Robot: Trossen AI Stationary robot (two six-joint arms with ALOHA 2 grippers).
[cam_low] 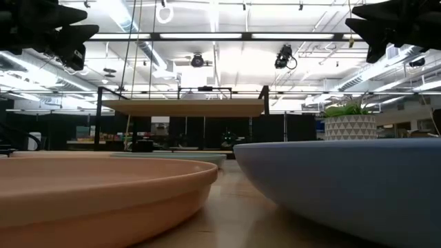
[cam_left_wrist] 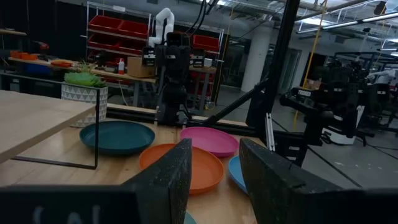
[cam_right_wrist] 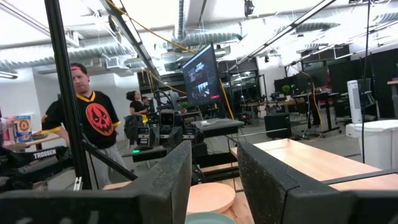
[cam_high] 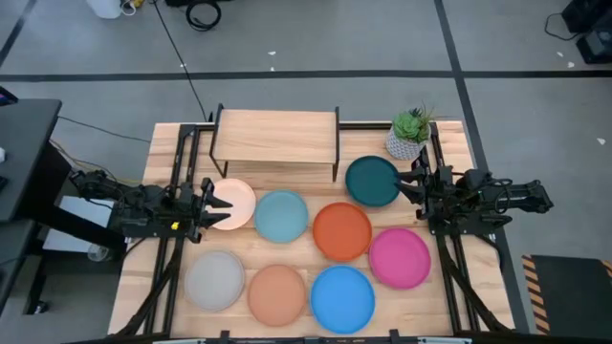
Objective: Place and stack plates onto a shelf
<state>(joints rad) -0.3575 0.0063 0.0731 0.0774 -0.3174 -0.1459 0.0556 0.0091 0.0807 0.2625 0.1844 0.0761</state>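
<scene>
Eight plates lie flat on the slatted tabletop: cream [cam_high: 237, 203], light blue [cam_high: 281, 216], orange [cam_high: 341, 230], dark teal [cam_high: 370, 181], magenta [cam_high: 400, 257], grey [cam_high: 215, 279], terracotta [cam_high: 277, 294] and bright blue [cam_high: 341, 298]. The shelf [cam_high: 274, 141] stands on its black legs at the far edge, its top board bare. My left gripper [cam_high: 222, 206] is open and hovers above the cream plate's left rim. My right gripper [cam_high: 406, 185] is open and hovers by the dark teal plate's right rim. In the low view both grippers hang high above the table.
A potted plant [cam_high: 411, 134] in a white patterned pot stands at the far right corner, beside the shelf and behind the dark teal plate. Black frame rails run along both table sides. People stand in the room beyond the table's left side [cam_right_wrist: 87, 118].
</scene>
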